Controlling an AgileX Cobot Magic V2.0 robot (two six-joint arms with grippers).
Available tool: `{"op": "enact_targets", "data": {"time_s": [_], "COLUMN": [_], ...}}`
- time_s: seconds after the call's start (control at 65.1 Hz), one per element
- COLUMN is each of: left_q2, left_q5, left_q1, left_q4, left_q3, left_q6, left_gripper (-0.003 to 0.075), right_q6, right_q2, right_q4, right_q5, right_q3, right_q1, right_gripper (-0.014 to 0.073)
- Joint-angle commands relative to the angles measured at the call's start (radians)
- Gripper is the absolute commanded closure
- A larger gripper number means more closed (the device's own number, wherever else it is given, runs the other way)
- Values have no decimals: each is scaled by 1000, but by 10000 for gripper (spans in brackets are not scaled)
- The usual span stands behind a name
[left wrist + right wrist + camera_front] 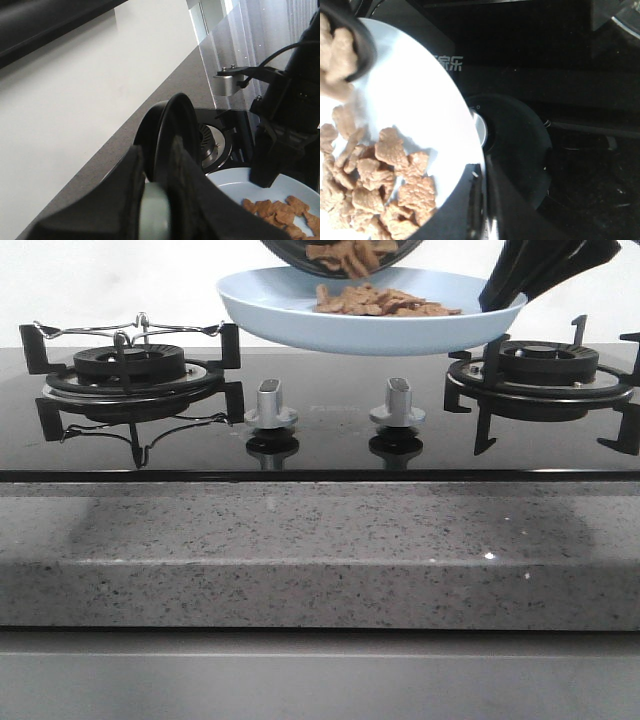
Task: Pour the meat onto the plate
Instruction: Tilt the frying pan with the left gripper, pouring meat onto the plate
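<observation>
The pale-blue plate (300, 315) hangs above the front of the stove, with a heap of brown meat (385, 302) lying on it. My right gripper (481, 205) is shut on the plate's rim (465, 125); in the front view its black body (545, 268) shows at the plate's right end. Over the plate, the black frying pan (340, 252) is tilted with more meat (345, 254) at its lip. My left gripper (157, 210) is shut on the pan's grey-green handle. The right wrist view shows meat (380, 185) on the plate and the pan's lip (362, 45) above it.
A left burner (130, 365) carries a wire rack and a right burner (540, 375) sits under the plate's right end. Two silver knobs (271, 405) (397, 402) stand on the black glass hob. A speckled grey counter edge (320, 550) runs along the front.
</observation>
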Motion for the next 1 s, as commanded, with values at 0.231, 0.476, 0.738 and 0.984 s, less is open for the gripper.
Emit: {"op": "enact_targets", "data": {"time_s": [0.231,0.476,0.738,0.984], "left_q2": [-56,-81,-81,-82], "left_q5": [-16,4,-29,-149], "left_q1": [-14,-14,-14,102], "left_q4": [-70,-70,-72,-154], "left_q3": [-36,-36,-36,-36], "left_q6": [74,83,63,-203], "left_gripper": [741,741,741,741], "right_q6": [-3,-3,-3,-3], "right_q2": [-38,-38,-38,-38], "right_q4": [35,35,35,35], "right_q5": [-46,-46,-46,-46], "right_q3": [-25,-25,-25,-25], "right_q1": [-5,-5,-5,-5], "right_gripper": [663,663,663,663]}}
